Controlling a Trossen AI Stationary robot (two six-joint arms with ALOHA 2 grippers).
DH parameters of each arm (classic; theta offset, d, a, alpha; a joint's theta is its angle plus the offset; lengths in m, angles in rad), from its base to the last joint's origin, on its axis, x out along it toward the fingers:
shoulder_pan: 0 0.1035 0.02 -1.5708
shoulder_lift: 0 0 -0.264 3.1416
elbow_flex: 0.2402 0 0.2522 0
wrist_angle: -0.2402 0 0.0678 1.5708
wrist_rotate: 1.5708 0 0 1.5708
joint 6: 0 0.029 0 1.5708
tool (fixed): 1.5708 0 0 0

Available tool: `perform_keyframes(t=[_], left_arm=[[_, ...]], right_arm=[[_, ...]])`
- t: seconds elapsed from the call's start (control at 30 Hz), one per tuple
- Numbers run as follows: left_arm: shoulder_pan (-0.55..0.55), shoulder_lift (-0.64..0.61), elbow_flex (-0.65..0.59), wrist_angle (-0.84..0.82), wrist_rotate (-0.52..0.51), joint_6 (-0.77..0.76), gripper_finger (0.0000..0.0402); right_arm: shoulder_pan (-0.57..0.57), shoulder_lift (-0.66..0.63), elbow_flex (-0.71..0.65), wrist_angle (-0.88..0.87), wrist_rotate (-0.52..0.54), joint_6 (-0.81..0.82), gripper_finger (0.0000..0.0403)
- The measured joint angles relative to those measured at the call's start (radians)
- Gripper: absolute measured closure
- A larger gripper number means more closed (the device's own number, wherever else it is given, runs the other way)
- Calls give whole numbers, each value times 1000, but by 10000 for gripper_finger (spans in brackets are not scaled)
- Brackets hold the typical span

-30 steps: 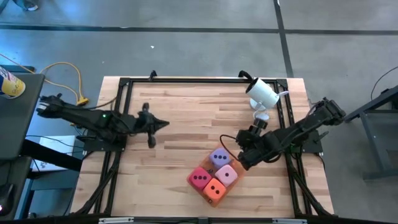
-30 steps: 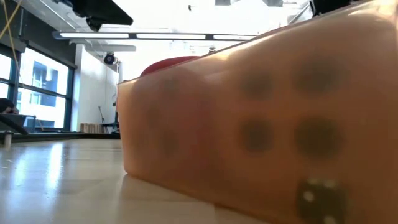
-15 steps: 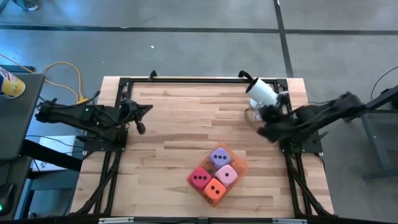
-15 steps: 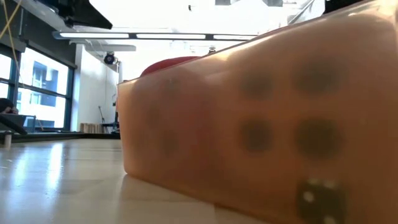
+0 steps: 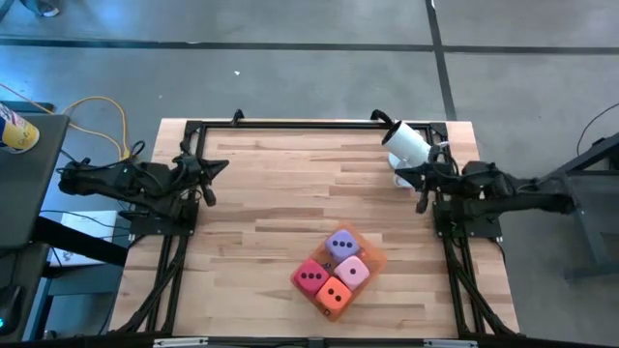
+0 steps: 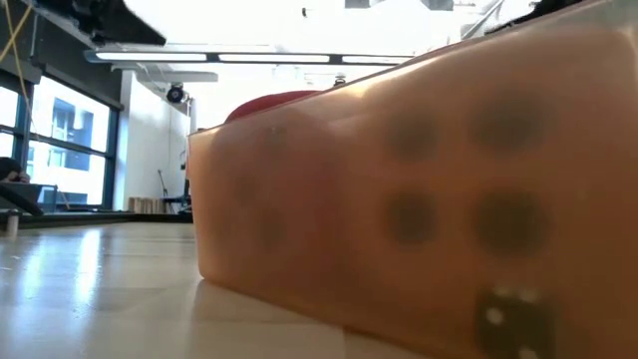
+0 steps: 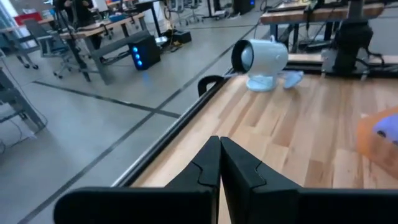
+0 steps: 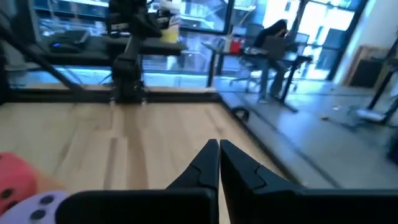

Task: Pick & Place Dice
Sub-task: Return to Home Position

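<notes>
The fingers (image 7: 239, 171) of the left gripper (image 5: 205, 182) are pressing flat one against the other, with only a thin seam between them, and they are holding nothing; the fingers (image 8: 205, 165) of the right gripper (image 5: 416, 186) are lying closed in the same manner, also with nothing between them. Compared with one second ago, both arms are folding back: the left gripper, which was reaching further over the wooden table (image 5: 280, 184), is now sitting at the table's left edge, and the right gripper, which was just beside the translucent orange bin (image 5: 375, 259) next to the purple die (image 5: 340, 244), is now resting at the right edge, near the white camera (image 5: 408, 143). The bin and its dice are lying in the same place as before, in the near middle part of the table, well apart from both grippers. The four dice are sitting inside the bin in a tight block of two by two (so the block has no clear long axis), turned diagonally to the table's edges: the purple die is pointing to the far side, the orange die (image 5: 335, 294) to the near side, the red die (image 5: 309, 277) to the left and the pink die (image 5: 353, 272) to the right. All four are showing dark pips upward. In the low view the bin's wall is filling most of the picture.
</notes>
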Motion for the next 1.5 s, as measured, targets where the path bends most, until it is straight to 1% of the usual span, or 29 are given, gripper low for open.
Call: perform_keyframes(t=[0.1, 0.17, 0.33, 0.4, 0.5, 0.63, 0.7, 0.87, 0.97, 1.07, 1.13, 1.23, 1.33, 1.4, 1.5], left_arm=[[0, -60, -59, -3, 1, -33, 401], [0, -115, -97, -4, 14, -75, 401], [-3, -257, -186, 6, 32, -148, 401], [-3, -302, -221, 59, 41, -159, 401], [-3, -348, -271, 141, 83, -134, 401], [-3, -337, -337, 215, 98, -121, 401], [-3, -334, -371, 244, 101, -121, 401], [-3, -334, -423, 249, 112, -126, 401], [-3, -335, -455, 272, 113, -132, 401], [-3, -335, -513, 339, 122, -172, 401], [-3, -333, -554, 419, 140, -177, 401], [-4, -294, -582, 514, 186, -140, 401], [-2, -268, -592, 527, 192, -87, 401], [6, -254, -593, 534, 183, -92, 401], [13, -241, -594, 533, 195, -132, 401]], right_arm=[[-60, -50, -94, 50, -125, 52, 401], [-84, -74, -155, 86, -164, 68, 401], [-120, -122, -288, 169, -164, 119, 401], [-128, -140, -329, 181, -173, 139, 401], [-134, -168, -381, 237, -178, 159, 401], [-134, -197, -443, 308, -216, 160, 401], [-134, -204, -444, 300, -222, 169, 401], [-134, -207, -444, 299, -221, 180, 401], [-134, -207, -444, 296, -204, 178, 401], [-134, -207, -444, 279, -190, 181, 401], [-134, -207, -444, 263, -191, 182, 401], [-134, -203, -444, 245, -190, 182, 401], [-134, -200, -444, 245, -173, 227, 401], [-133, -198, -445, 241, -172, 266, 401], [-133, -191, -445, 238, -173, 274, 401]])
